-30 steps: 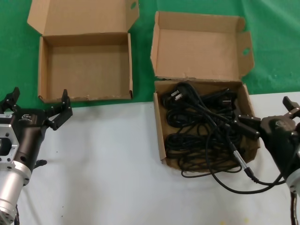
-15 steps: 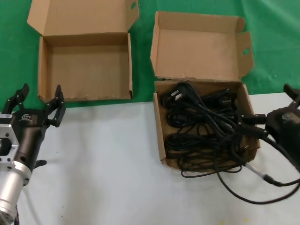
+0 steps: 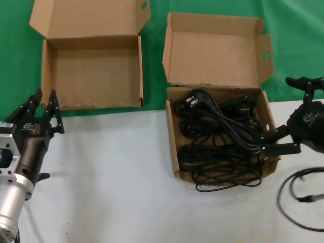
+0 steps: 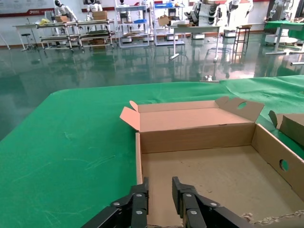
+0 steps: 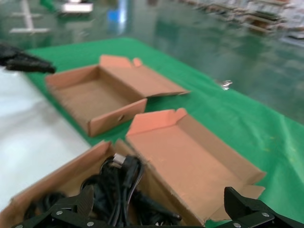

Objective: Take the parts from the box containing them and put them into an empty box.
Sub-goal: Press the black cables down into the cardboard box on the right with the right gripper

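The box containing them stands at centre right with its tall lid raised, and black parts fill its tray. My right arm's own cable hangs over the white table to the right of that box. My right gripper hovers wide open at the box's right wall, holding nothing; the right wrist view shows the parts between and below my right gripper. The empty box is at the back left. My left gripper is at its near left corner, open by a narrow gap above the empty box.
The boxes sit where the green cloth meets the white table. The two boxes stand side by side with a narrow strip of cloth between them. The empty box also shows far off in the right wrist view.
My right gripper rose and drew back to the right, and the cord it had pulled out dropped onto the table. My left gripper's fingers narrowed.
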